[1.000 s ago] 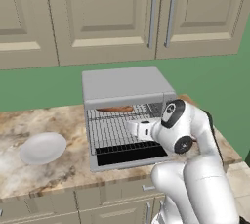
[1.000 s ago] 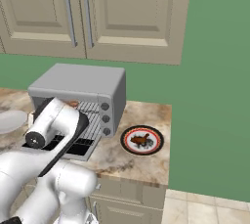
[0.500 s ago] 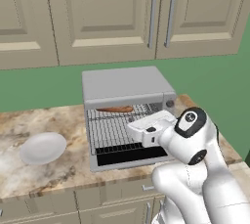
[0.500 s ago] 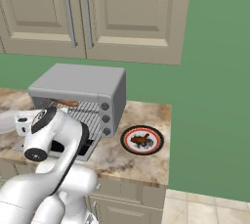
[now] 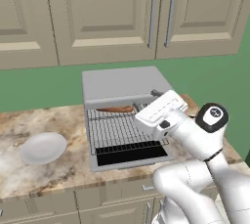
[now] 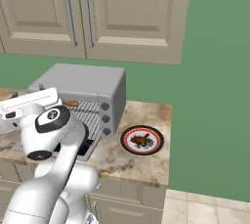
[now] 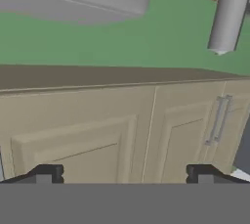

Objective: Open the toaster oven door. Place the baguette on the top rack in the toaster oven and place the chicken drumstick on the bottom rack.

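slim brown baguette [image 5: 114, 109] on silver wire top rack [image 5: 122, 123], gripper [image 7: 122, 173] jaws wide, empty

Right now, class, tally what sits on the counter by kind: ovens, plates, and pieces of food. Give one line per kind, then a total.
Ovens: 1, the toaster oven
Plates: 2, a white plate and a red-rimmed plate
Food: 2, the baguette on the top rack, and the drumstick on the red-rimmed plate
Total: 5

Toaster oven door [image 5: 131, 158] down — baguette [image 5: 115, 110] on top rack [image 5: 119, 125].
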Controlling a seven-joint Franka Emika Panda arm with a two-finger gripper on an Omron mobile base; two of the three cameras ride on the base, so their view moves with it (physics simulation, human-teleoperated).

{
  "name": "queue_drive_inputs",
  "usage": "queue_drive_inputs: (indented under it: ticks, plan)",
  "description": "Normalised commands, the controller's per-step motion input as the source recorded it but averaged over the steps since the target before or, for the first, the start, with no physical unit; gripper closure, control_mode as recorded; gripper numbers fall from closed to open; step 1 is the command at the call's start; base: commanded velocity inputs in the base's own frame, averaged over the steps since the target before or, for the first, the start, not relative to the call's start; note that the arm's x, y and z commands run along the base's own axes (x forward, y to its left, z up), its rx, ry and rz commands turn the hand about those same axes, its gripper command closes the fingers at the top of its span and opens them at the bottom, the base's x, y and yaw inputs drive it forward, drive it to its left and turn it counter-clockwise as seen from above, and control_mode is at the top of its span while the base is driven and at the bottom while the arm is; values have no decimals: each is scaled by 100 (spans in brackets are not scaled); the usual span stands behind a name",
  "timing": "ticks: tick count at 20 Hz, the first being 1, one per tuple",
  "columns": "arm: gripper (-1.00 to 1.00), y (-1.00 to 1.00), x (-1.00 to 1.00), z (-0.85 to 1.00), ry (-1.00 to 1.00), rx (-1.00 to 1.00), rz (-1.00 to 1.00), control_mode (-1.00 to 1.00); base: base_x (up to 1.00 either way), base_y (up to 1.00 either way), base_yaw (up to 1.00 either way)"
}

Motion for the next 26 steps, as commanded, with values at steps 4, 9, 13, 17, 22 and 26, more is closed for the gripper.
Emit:
queue_drive_inputs:
  ticks: [4,9,13,17,22,26]
  plan:
    - [-100,-33,0,100,-20,0,7,-100,0,0,0]
    - [-100,-73,0,100,-12,1,0,-100,0,0,0]
    - [-100,-79,0,83,-9,6,0,-100,0,0,0]
    - [-100,-100,-6,28,0,7,0,-100,0,0,0]
    - [-100,-100,-10,15,15,0,-2,-100,0,0,0]
    - [-100,-99,-13,32,31,0,-9,-100,0,0,0]
